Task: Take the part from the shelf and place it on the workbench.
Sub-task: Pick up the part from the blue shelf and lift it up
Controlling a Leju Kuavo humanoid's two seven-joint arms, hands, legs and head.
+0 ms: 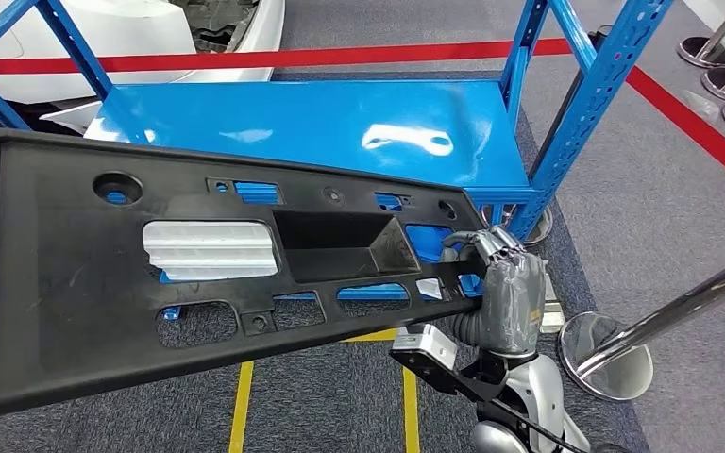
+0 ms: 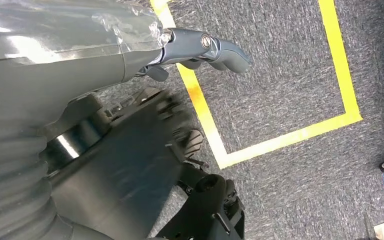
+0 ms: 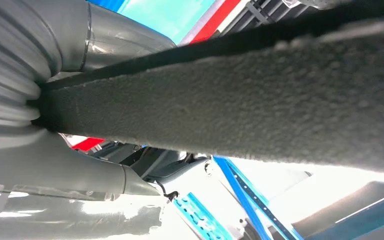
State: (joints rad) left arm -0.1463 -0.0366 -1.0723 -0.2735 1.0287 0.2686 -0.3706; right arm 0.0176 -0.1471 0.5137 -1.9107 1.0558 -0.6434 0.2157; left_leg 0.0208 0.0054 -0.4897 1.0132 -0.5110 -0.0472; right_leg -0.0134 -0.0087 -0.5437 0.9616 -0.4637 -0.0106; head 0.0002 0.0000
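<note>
Right hand (image 1: 508, 288) grips the right end of the long black part (image 1: 198, 264), lifted clear above the blue shelf (image 1: 321, 123); left hand (image 2: 130, 50) unclear — possibly underneath. Carrying step: next, turn toward the bench, keeping the part level.

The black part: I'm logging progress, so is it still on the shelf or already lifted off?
Lifted off. The black part hangs tilted in front of the blue shelf, its end gripped by the right hand.

long black plastic panel (image 1: 104, 274) held across the foreground, before the blue metal shelf (image 1: 340, 123); right hand (image 1: 505, 293) clamped on its right end; polished steel stanchion base (image 1: 604, 354) on carpet right of that hand
</note>
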